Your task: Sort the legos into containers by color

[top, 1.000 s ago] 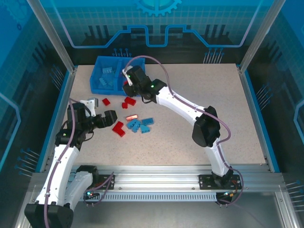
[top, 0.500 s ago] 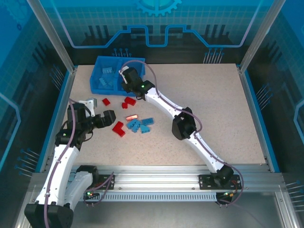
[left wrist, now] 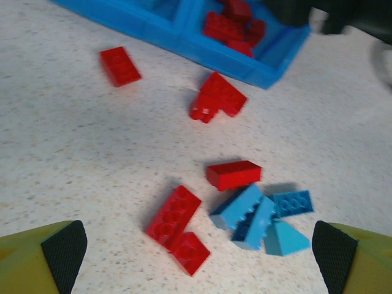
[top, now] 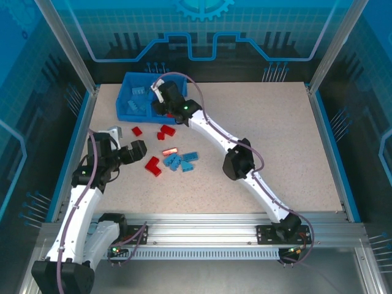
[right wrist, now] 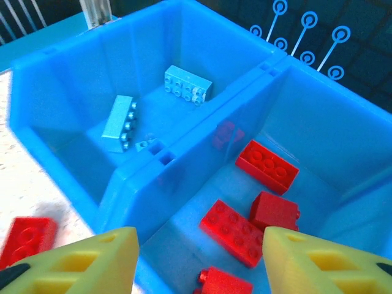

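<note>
Several red legos (right wrist: 236,231) lie in the blue bin (right wrist: 184,150), right compartment.

Speckled beige table (top: 275,135) inside blue panelled walls (top: 257,24)

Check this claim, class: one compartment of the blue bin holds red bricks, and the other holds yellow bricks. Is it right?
Not quite. In the right wrist view, the other compartment of the blue bin holds light blue bricks, not yellow. The red bricks do lie in the compartment beside it, as stated.
</note>
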Controlling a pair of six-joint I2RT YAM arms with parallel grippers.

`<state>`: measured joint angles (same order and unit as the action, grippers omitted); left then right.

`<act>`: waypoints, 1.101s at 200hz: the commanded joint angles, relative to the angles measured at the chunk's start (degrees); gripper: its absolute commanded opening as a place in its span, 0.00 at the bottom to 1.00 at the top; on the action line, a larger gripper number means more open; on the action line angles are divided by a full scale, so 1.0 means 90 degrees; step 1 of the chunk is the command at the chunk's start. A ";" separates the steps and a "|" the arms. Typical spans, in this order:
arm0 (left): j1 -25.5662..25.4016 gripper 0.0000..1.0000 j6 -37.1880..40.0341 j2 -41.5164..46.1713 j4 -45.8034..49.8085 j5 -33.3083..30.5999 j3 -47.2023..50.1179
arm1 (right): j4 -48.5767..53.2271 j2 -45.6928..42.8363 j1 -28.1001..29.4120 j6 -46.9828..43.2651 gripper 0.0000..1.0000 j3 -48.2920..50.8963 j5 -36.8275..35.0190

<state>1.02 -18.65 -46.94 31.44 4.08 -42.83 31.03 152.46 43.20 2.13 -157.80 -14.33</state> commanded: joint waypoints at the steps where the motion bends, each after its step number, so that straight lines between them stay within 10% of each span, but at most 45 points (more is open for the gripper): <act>1: 0.0043 0.99 -0.1079 -0.0439 0.0157 -0.0808 -0.0071 | 0.0727 -0.1602 0.0075 0.0156 0.63 0.0619 0.0666; 64: 0.0150 0.99 -0.2062 -0.3356 0.0098 -0.1404 -0.1511 | 0.1911 -0.4902 -0.0031 -0.0152 0.89 0.4075 0.3444; 148: 0.0229 0.97 -0.1819 -0.6235 -0.1047 -0.1293 -0.3230 | 0.1250 -0.7499 0.0143 0.0872 1.00 0.7497 0.2779; 220: 0.0510 0.70 -0.1687 -0.7370 -0.0980 -0.0843 -0.3765 | 0.1414 -0.7885 0.0136 0.1229 1.00 0.7896 0.2471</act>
<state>4.29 -34.22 -111.13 22.17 -6.66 -74.72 43.70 83.50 43.88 11.84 -87.11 8.86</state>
